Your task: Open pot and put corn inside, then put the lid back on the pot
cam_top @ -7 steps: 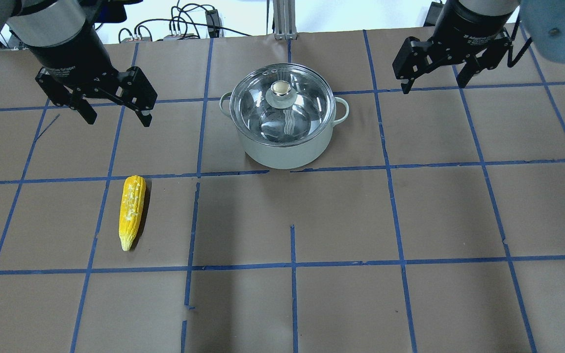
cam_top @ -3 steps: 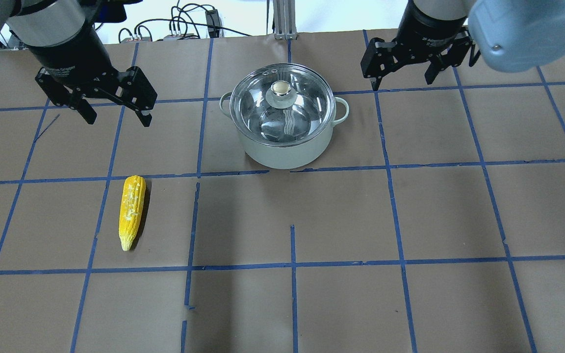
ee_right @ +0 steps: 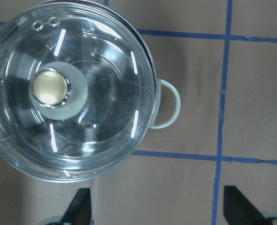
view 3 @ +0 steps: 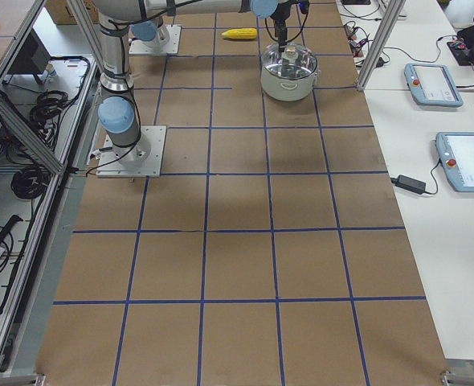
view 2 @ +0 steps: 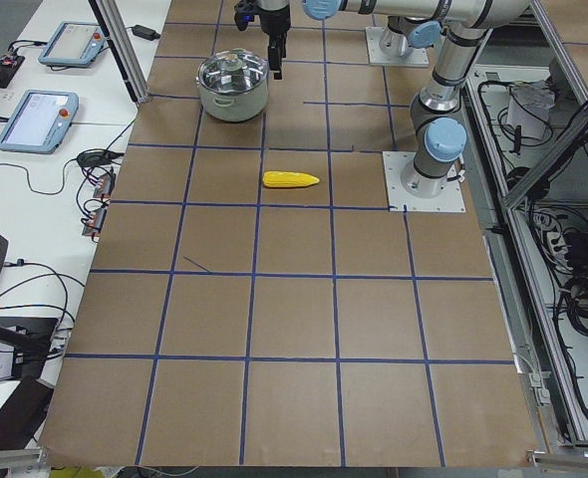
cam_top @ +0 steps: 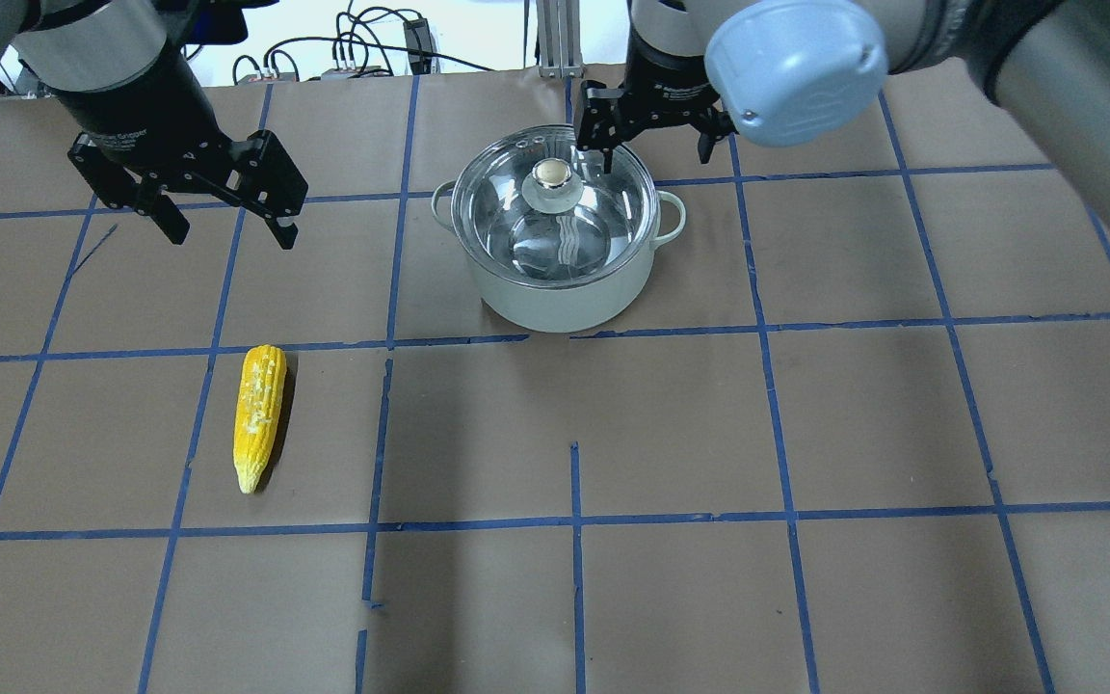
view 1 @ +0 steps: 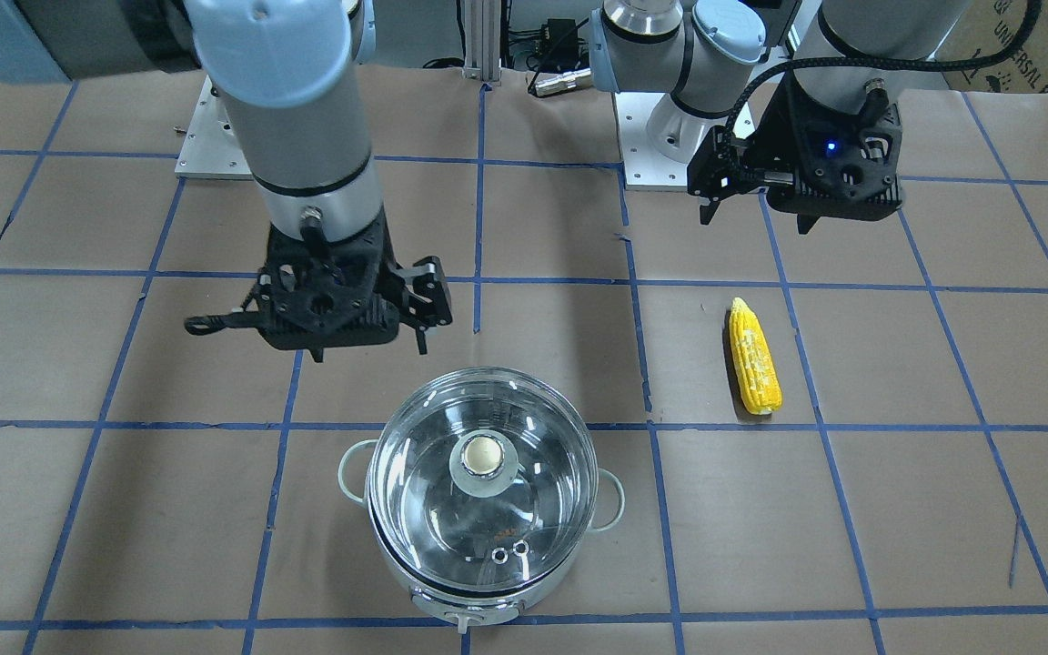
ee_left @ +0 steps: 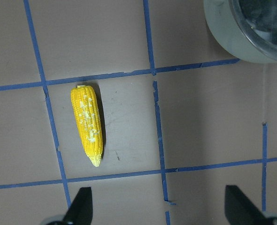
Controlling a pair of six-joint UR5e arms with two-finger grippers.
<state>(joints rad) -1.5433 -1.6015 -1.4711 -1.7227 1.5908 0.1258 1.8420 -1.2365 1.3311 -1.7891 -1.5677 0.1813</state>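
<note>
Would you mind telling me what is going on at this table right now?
The robot is only setting out to put the corn cob into the pot. The right tool hovers open close by the pot, touching nothing, and the glass lid is still on. The left tool hangs open and empty above the table. The corn cob lies untouched on the table, apart from the pot.

text | box (view 1: 997, 50) beyond the worktop's robot-side left corner is showing "UNIVERSAL R", cut off | print on left gripper (cam_top: 231, 234) and right gripper (cam_top: 656, 156) is blurring, unreadable
</note>
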